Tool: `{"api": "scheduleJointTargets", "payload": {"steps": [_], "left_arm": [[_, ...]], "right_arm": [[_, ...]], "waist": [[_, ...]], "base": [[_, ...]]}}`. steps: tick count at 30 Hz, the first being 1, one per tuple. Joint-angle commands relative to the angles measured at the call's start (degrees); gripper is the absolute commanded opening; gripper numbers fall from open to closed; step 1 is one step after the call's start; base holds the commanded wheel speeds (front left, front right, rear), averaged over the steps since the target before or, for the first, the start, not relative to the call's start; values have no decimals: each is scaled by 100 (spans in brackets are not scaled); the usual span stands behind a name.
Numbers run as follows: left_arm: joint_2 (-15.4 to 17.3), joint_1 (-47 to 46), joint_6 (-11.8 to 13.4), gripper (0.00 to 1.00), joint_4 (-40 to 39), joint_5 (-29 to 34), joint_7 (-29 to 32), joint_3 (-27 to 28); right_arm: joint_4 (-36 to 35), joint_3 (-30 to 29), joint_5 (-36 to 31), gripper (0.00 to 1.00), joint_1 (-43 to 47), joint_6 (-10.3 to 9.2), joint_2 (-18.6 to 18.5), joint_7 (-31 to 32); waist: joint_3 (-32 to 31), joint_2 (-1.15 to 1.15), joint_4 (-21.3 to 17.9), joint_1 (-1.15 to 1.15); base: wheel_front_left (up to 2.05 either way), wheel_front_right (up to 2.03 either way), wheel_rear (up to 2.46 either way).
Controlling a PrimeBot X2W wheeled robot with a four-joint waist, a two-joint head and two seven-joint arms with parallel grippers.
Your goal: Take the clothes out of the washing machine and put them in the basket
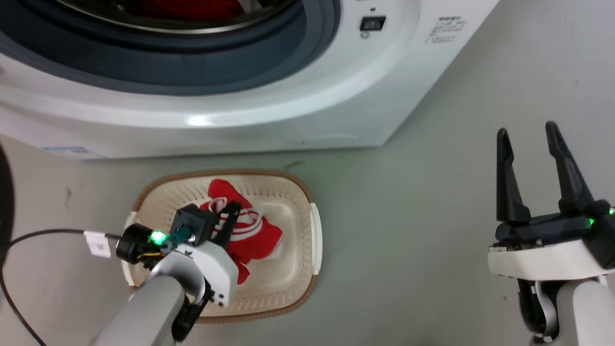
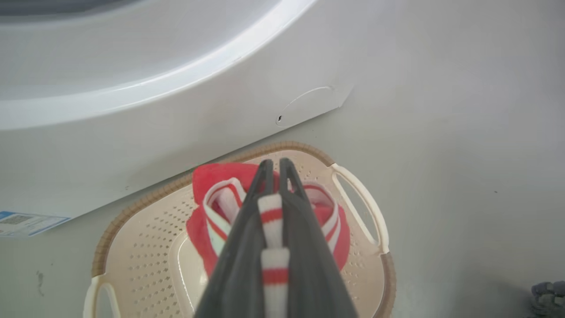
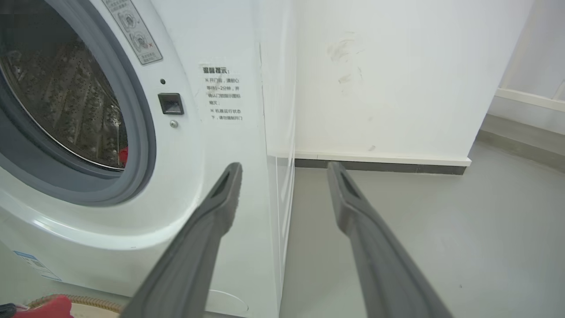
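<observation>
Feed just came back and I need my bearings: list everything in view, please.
washing machine: one, white, straight ahead.
red fabric: one piece, red, inside the machine.
basket: one, cream with brown rim, on the grey floor in front of the machine.
striped red garment: one, red and white, in the basket.
cable: one, black with white tag, at the left.
left claw: one, dark, over the basket, shut on the garment's striped band.
right claw: one, dark, open, over the floor at the right.
</observation>
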Motion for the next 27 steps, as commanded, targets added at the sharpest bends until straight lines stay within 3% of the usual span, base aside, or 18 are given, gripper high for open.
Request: {"api": "scheduleJointTargets", "payload": {"steps": [1,8,15,22,27], "left_arm": [[-73,-193,-65,0,220,-14,-60,14],[-453,-1349,-480,0,2235,86,-3,-199],[-667,-2311,-626,0,3700,301,33,-501],[-823,-2943,-680,0,4662,404,293,-703],[-814,-3162,-620,0,4940,524,462,-846]], "right_arm": [[-43,-2,32,100,-145,-4,12,-12],[-161,-114,184,100,-601,-4,11,-12],[-253,-221,349,100,-906,-4,12,-13],[-312,-242,429,100,-1082,-4,12,-12],[-339,-226,444,100,-1176,-4,11,-12]], "waist": [[508,0,-255,-1],[1469,0,-454,-1],[2212,0,-637,-1],[2717,0,-733,-1],[2868,0,-795,-1]], "base": [[0,0,0],[0,0,0],[0,0,0],[0,0,0],[0,0,0]]}}
